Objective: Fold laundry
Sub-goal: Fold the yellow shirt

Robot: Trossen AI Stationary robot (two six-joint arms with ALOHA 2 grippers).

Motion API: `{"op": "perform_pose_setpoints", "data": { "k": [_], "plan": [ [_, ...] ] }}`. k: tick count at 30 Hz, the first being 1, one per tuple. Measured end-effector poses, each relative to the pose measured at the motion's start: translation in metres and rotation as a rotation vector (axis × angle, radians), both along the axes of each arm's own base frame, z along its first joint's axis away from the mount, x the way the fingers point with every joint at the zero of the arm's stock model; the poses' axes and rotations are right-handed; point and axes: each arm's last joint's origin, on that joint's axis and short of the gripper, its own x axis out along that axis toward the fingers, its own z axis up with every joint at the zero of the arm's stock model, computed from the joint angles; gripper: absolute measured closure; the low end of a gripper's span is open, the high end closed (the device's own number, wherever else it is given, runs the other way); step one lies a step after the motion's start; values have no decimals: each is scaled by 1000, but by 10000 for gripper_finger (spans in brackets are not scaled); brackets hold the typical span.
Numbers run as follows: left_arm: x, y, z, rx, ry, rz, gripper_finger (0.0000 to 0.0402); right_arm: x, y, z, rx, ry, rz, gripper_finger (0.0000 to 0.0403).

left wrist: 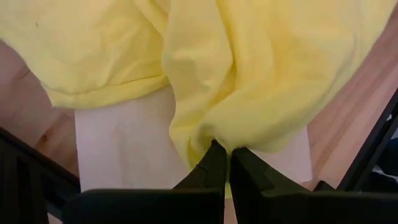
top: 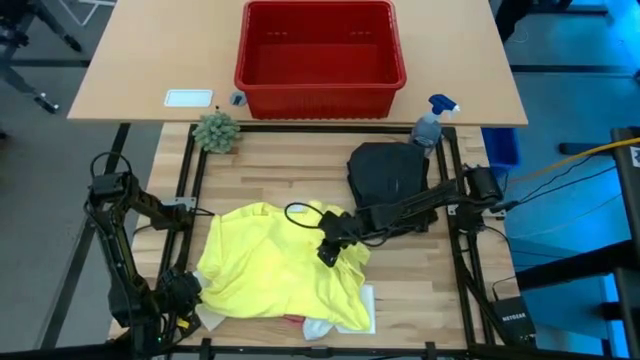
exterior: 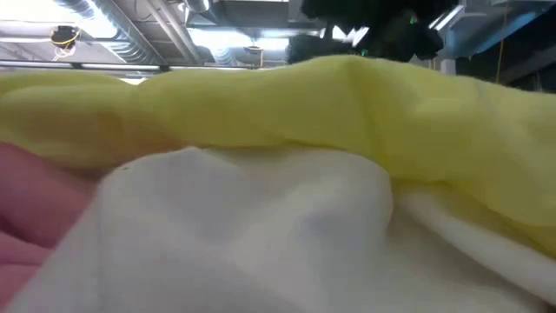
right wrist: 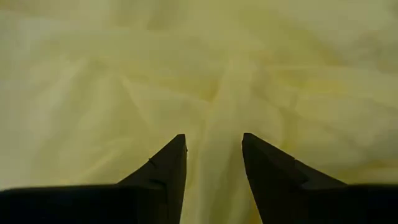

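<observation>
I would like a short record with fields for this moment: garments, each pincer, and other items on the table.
yellow T-shirt: spread crumpled on the table's front half
dark trousers: bundled behind the T-shirt, toward the right
white cloth: partly under the T-shirt's front edge
left pincer: shut on the yellow T-shirt at its front left corner
right pincer: fingers apart, a fold of the T-shirt between them
red basket: far side
spray bottle: beside the trousers

Two dark jointed arms, black wedge-shaped fingers [right wrist: 168, 168], looping black cable.
</observation>
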Motion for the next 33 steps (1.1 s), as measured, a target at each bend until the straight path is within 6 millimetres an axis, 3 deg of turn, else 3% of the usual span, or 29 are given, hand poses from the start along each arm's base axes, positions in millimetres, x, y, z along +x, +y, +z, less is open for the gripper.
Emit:
{"op": "perform_pose_setpoints", "data": {
  "k": [5,11,16,21,25,33],
  "plan": [
    [0,1,0,15,3,-3,401,7,0,-10,-45,85,-69,265],
    [0,2,0,19,4,0,401,13,-2,17,-155,99,-64,388],
    [0,2,0,18,4,0,401,0,-8,22,-232,280,-68,401],
    [-1,2,0,23,4,0,401,7,0,30,-189,169,74,402],
    [-1,2,0,21,4,0,401,19,9,34,-161,33,163,368],
    [-1,2,0,24,4,-7,401,19,-12,31,-163,81,78,200]
  ]
}}
